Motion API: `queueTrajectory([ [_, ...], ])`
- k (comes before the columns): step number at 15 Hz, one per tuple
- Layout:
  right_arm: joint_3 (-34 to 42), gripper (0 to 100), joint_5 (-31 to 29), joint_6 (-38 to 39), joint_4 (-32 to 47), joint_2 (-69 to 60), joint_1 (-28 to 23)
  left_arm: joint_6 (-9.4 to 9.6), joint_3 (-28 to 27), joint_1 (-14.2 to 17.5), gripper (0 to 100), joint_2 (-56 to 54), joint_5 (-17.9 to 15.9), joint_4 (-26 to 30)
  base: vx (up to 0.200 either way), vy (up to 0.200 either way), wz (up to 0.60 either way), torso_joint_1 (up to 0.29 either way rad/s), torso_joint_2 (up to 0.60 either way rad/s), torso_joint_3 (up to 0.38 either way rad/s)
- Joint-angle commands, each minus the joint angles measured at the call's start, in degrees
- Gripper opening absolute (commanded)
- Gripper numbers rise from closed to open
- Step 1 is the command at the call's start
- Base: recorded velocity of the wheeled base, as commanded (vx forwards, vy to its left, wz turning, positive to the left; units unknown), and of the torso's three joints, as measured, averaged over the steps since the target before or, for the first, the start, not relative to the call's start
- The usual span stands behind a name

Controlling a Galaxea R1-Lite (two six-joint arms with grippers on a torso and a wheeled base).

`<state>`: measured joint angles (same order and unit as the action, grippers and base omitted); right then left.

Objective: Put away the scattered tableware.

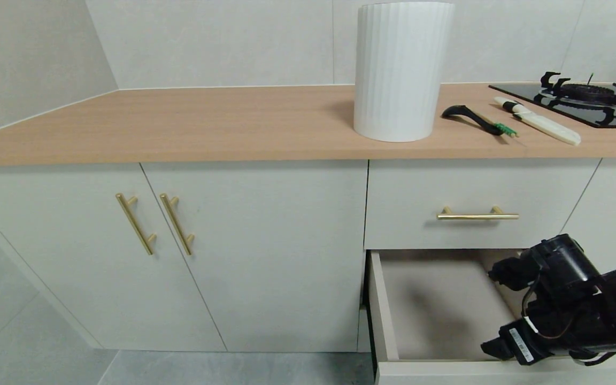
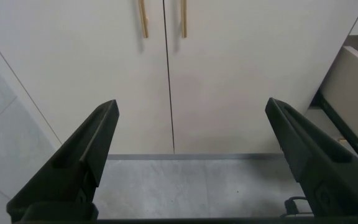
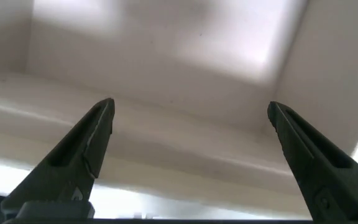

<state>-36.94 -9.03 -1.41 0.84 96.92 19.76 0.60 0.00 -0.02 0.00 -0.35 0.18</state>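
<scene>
The right gripper (image 3: 191, 109), tapered matte-black fingers spread wide, hangs on its down-slanted arm over the smooth beige open drawer (image 1: 383, 305), with a curved black-handled utensil (image 1: 478, 121) and a cream knife (image 1: 540, 126) above it on the wood-grain counter (image 1: 233, 123).

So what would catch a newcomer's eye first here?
Probably the tall white ribbed container standing on the wooden countertop, with a black-handled utensil and a white knife lying to its right, near the gas hob. Below them the lower drawer is pulled out, and the right gripper hangs open above it.
</scene>
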Motion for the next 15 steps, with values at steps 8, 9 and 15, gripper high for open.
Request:
queueTrajectory([
  [8,-0.1,100,-0.8,-6.9,16.7,-4.2,3.0,0.02,0.0,0.0,100,0.1,0.0,0.0,0.0,0.0,0.0,0.0,0.0,0.0],
  [9,-0.1,100,-0.8,-7.4,18.1,-4.4,3.2,-0.07,0.0,0.0,100,0.1,0.0,0.0,0.0,0.0,0.0,0.0,0.0,0.0],
  [15,-0.2,100,-3.3,-8.0,22.6,-4.5,4.8,0.02,0.0,0.0,100,0.1,0.0,0.0,0.0,0.0,0.0,0.0,0.0,0.0],
])
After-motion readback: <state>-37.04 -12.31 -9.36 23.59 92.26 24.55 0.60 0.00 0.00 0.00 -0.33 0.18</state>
